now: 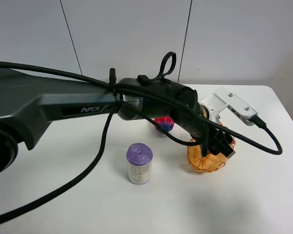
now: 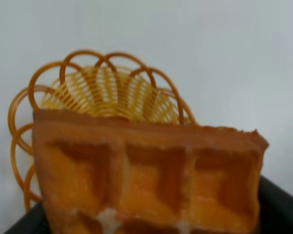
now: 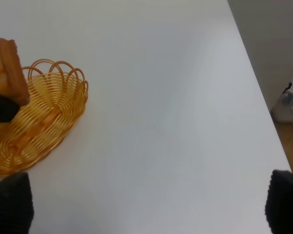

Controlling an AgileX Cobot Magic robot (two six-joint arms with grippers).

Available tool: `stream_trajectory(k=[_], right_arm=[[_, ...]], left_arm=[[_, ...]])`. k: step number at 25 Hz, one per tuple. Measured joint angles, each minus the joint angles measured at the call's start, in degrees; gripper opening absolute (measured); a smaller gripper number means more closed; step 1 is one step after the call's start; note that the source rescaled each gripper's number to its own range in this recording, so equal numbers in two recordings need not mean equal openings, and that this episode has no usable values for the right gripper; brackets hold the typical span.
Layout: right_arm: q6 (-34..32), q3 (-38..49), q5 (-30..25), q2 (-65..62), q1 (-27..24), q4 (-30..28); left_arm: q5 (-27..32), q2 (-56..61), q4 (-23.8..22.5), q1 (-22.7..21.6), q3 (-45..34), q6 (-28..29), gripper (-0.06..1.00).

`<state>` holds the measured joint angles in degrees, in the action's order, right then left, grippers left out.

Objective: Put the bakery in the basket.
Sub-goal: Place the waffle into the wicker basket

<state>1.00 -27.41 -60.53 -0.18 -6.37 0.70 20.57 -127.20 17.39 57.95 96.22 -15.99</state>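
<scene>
Left claw (image 1: 219,144) pinches the waffle (image 2: 146,170) and holds it above one end of the basket (image 2: 102,90). Right claw (image 3: 146,207) is spread wide over the worktop (image 3: 176,97) beside the basket. A ball (image 1: 164,124) lies near.

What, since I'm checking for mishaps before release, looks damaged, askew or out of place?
Nothing stands out: the orange-brown waffle wedge is held above the woven orange basket, which sits flat on the table; nothing spilled.
</scene>
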Motion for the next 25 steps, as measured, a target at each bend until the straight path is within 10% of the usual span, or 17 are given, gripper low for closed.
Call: stream_trajectory(k=[18,22,25], right_arm=[[0.0,0.0,0.0,0.0,0.0,0.0],[0.0,0.0,0.0,0.0,0.0,0.0],[0.0,0.0,0.0,0.0,0.0,0.0]], left_arm=[[5.2,-5.5,3.0,0.0,4.2,0.2,0.02],[3.1,-5.5,4.2,0.0,4.2,2.2,0.65],[0.3,-5.3,4.4,0.0,4.2,2.9,0.79]])
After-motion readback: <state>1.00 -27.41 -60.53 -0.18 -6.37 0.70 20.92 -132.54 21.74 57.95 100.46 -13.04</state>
